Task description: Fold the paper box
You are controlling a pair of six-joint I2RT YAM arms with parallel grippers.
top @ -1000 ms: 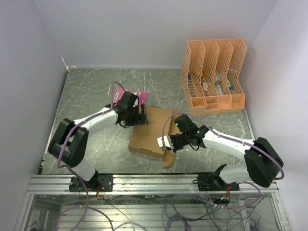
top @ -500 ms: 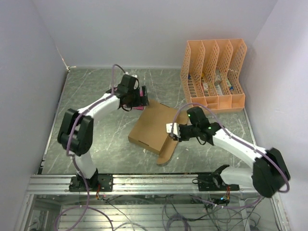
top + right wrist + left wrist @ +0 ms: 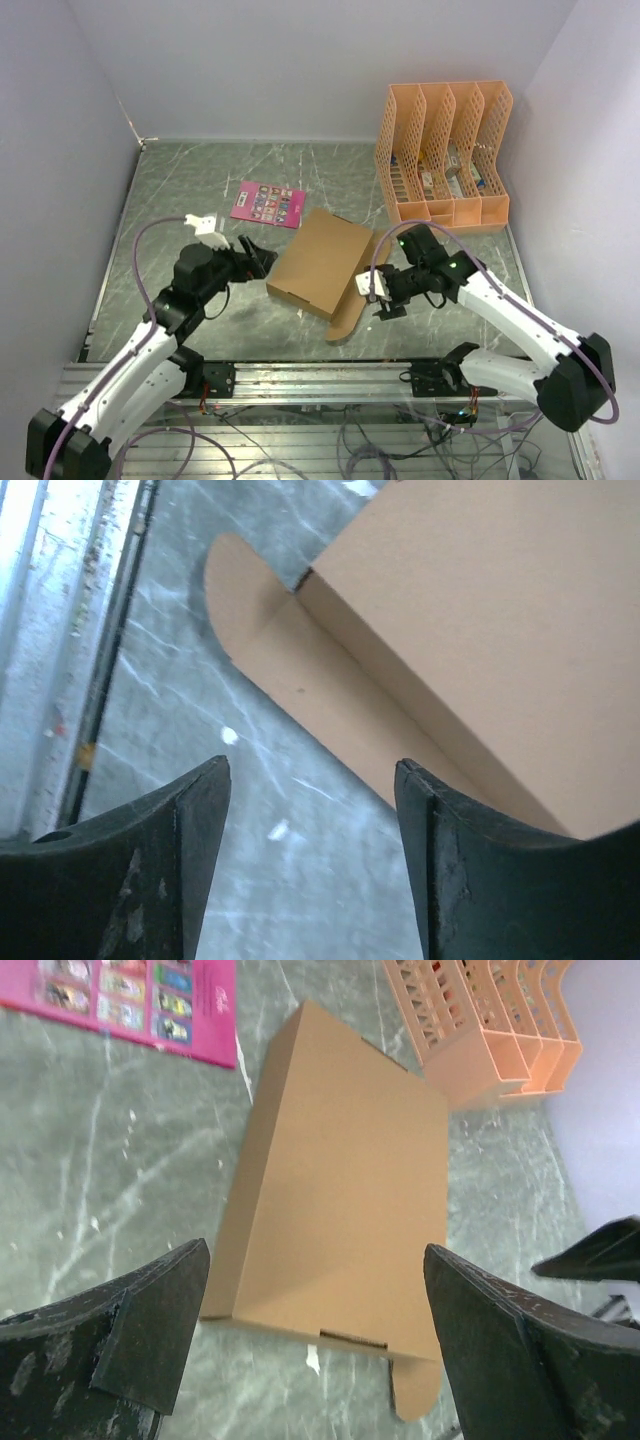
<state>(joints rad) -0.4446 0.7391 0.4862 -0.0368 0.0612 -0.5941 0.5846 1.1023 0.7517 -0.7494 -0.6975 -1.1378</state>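
- paper box (image 3: 320, 262): plain brown.
- card (image 3: 267, 204) beyond the box: pink, with rows of small multicoloured pictures.
- organizer (image 3: 395, 130) right of the box: orange lattice.
- table (image 3: 180, 195): grey-green, pale veins.

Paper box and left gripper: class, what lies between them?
Nothing but bare table; the top external view shows the left gripper just short of the paper box.

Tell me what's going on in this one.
Two robot arms are working on a brown cardboard box lying in the middle of the table. It looks closed up, with one long, round-ended flap sticking out flat along its right side. Neither arm holds it. The left fingers are spread open just left of the box and point at it, and the right fingers are open beside the flap. A pink card and an orange file rack sit farther back.
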